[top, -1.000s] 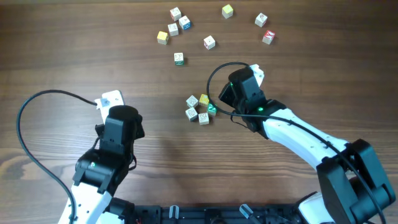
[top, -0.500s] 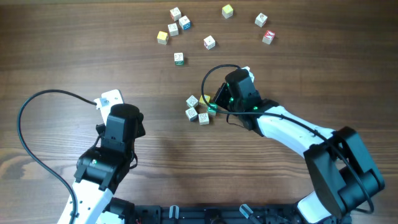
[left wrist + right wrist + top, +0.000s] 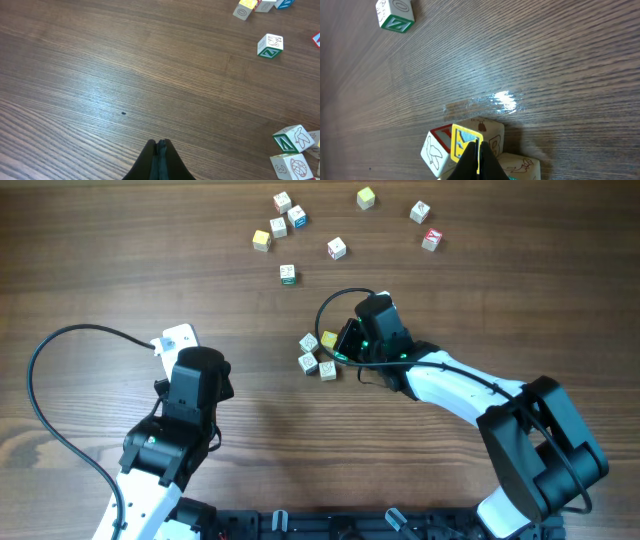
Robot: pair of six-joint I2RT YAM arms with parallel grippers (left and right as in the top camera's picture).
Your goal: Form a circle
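Note:
The circle is a small tight cluster of letter cubes: a white one [image 3: 309,342], a second white one [image 3: 308,363], a third white one [image 3: 327,370] and a yellow cube [image 3: 329,339]. The green cube is mostly hidden under my right gripper [image 3: 343,347]. That gripper is shut and empty, its tips [image 3: 476,146] pressed against the yellow cube's face [image 3: 462,141], with a white bird cube [image 3: 435,150] just to the left. My left gripper [image 3: 160,144] is shut and empty over bare wood. The cluster [image 3: 292,138] lies far to its right.
Loose cubes lie at the back: a green‑and‑white Z cube [image 3: 287,274], a yellow one [image 3: 261,240], a blue one [image 3: 297,217], a white one [image 3: 337,248], another yellow one [image 3: 366,197] and a red one [image 3: 431,239]. A black cable [image 3: 60,360] loops at the left.
My right gripper has slid left into the cluster's right side and now covers the green cube. The cubes have barely shifted. The left arm has not moved.

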